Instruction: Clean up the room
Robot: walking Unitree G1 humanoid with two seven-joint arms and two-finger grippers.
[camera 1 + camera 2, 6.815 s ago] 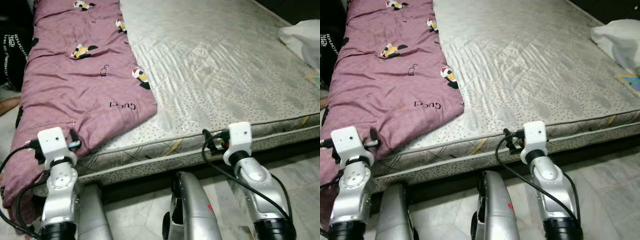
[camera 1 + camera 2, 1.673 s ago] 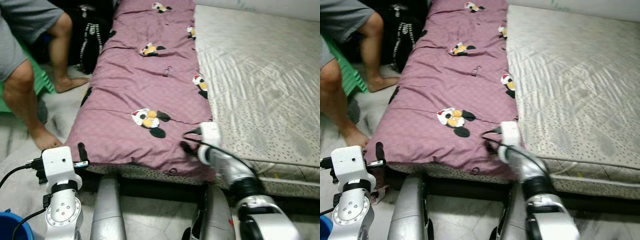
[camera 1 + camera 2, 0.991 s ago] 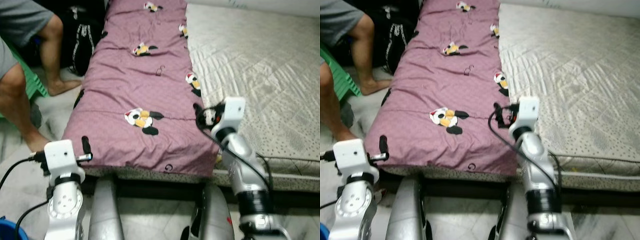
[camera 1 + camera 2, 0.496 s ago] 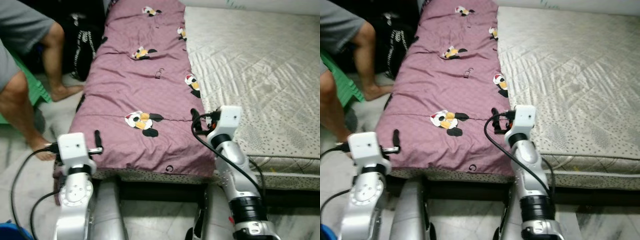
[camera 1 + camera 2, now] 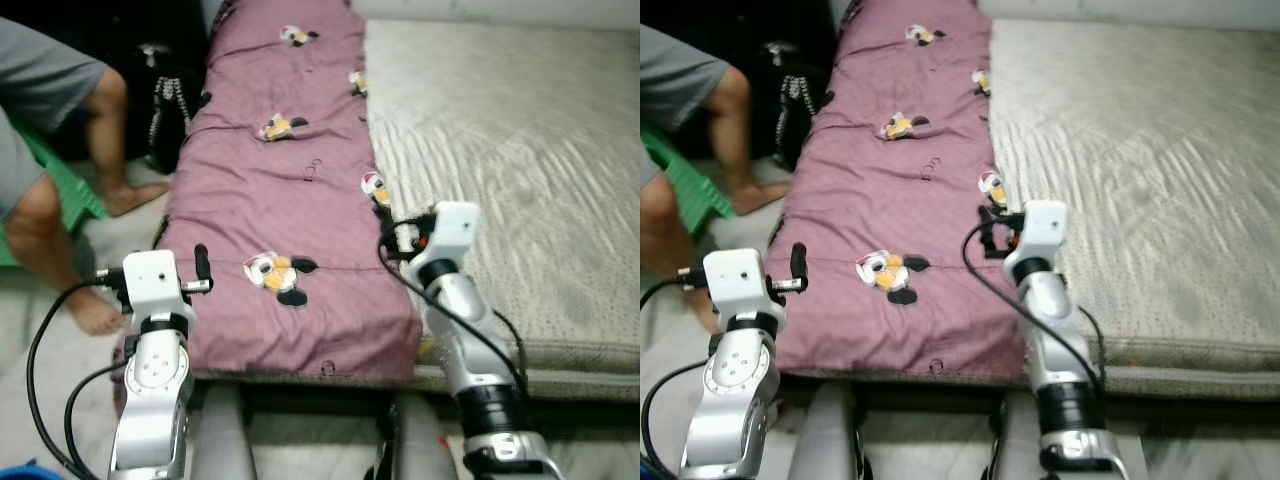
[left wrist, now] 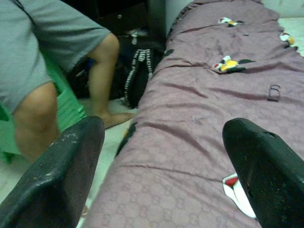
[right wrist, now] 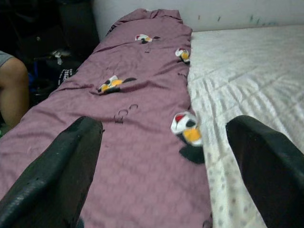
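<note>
While you look down from the head cameras, you see a long mauve quilted blanket printed with cartoon mouse figures (image 5: 290, 200) lying folded in a strip along the left side of a pale grey patterned mattress (image 5: 520, 150), its near end hanging over the mattress edge. Your left gripper (image 5: 200, 268) hovers at the blanket's left border near the foot end, and its wrist view shows both black fingers (image 6: 57, 180) spread wide apart with nothing between them, only the mauve fabric ahead. Your right gripper (image 5: 393, 235) sits over the blanket's right border, just where it meets the bare mattress, close to one of the printed mouse figures (image 5: 375, 187). From its wrist camera you can see its two fingers (image 7: 61, 175) likewise splayed and empty, framing the blanket and the mattress beside it. To your left a person in grey shorts (image 5: 45, 160) sits barefoot on a green plastic stool (image 5: 685, 175), and a black bag with white stripes (image 6: 135, 76) rests against the bedside beyond them.
</note>
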